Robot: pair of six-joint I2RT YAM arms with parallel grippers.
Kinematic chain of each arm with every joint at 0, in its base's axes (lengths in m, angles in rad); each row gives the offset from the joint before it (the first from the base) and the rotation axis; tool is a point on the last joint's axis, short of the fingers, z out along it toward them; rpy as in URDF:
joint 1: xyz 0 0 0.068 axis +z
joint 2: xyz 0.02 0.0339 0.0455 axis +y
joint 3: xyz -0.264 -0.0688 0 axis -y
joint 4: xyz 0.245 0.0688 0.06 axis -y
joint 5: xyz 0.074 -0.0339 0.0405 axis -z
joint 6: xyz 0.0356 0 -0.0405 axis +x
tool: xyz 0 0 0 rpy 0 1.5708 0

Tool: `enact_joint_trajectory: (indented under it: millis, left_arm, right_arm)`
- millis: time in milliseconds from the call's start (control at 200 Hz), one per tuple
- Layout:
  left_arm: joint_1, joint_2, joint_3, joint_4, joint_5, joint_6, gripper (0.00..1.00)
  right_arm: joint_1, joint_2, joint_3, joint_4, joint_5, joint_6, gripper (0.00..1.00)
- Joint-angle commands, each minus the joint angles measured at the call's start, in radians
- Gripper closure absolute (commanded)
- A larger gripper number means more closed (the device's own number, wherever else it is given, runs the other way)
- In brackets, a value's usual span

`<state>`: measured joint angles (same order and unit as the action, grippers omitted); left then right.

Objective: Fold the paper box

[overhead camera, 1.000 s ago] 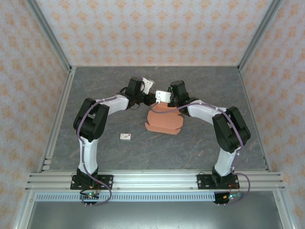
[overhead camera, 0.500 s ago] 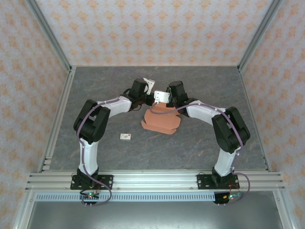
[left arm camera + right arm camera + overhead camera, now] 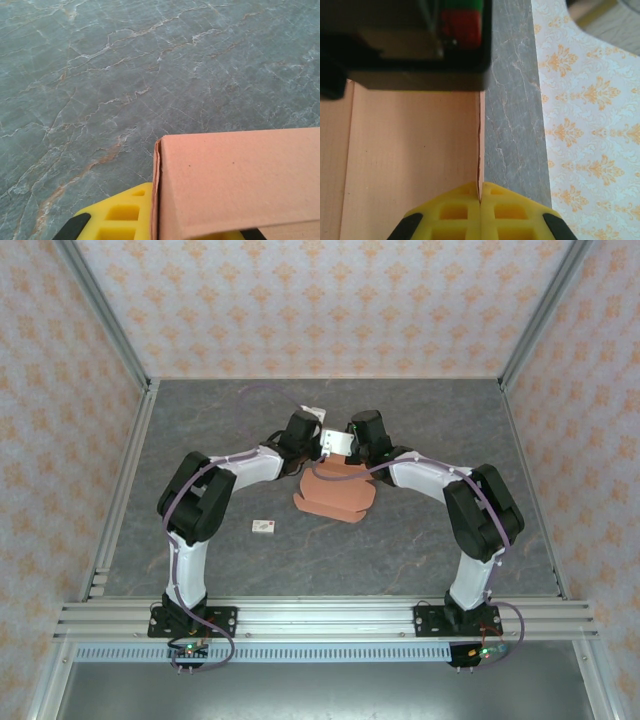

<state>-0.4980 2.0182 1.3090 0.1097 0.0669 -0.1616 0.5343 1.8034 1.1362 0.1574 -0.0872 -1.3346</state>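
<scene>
Since a second ago the left gripper [image 3: 313, 455] has turned at the wrist, by the paper box [image 3: 335, 495], which has slid slightly left and sits mid-frame on the counter [image 3: 420, 410]. The right gripper [image 3: 480, 192] has its jaws pinched together on a thin edge of the box. Cardboard covers most of the left jaws, but they are nearly shut, most likely on its edge. A small white tag [image 3: 264, 527] lies lower left of the box.
</scene>
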Motion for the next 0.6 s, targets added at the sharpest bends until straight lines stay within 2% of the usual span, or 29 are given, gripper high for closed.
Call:
enact_joint_trajectory:
  millis: [0, 165, 235, 385, 591]
  left_arm:
    - [0.013, 0.019, 0.021, -0.061, -0.225, -0.033, 0.92]
    - [-0.013, 0.027, 0.053, -0.114, -0.343, -0.031, 0.93]
    - [-0.014, 0.024, 0.045, -0.112, -0.358, -0.036, 0.93]
    - [-0.006, 0.007, 0.022, -0.084, -0.274, -0.036, 0.92]
    - [0.005, -0.015, -0.004, -0.056, -0.171, -0.026, 0.79]
  right_arm:
    - [0.007, -0.041, -0.006, 0.005, -0.018, 0.026, 1.00]
    - [0.006, -0.036, -0.005, 0.008, -0.009, 0.021, 1.00]
    - [0.007, -0.033, -0.001, 0.007, -0.002, 0.019, 1.00]
    - [0.003, -0.031, -0.001, 0.007, 0.007, 0.016, 1.00]
    - [-0.008, -0.029, -0.003, 0.007, 0.021, 0.011, 1.00]
